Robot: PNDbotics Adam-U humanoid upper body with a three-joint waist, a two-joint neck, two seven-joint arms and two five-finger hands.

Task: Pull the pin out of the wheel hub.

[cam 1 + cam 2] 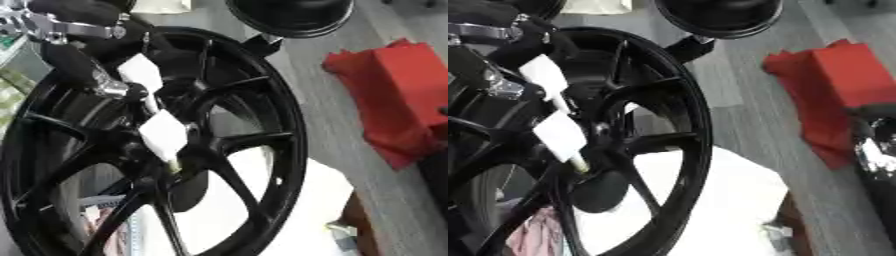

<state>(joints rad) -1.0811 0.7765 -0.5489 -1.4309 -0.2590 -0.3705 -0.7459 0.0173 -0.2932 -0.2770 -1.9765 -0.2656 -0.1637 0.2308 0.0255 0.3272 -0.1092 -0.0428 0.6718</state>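
While left hand (pixel 105 75) w/ black fingers pinches pin (pixel 173 165) at wheel hub (pixel 166 150), pull straight along axis, no twisting. Right hand (pixel 877 150) at edge: can't tell.

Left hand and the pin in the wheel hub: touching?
Cannot tell. In the left eye view the left hand sits over the wheel hub, its black fingertips near the centre; a light pin is distinguishable, but not whether they touch.

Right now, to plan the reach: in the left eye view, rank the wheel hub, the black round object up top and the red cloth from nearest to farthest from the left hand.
1. wheel hub, centre-left, right beside the left hand.
2. black round object, top centre.
3. red cloth, far right.
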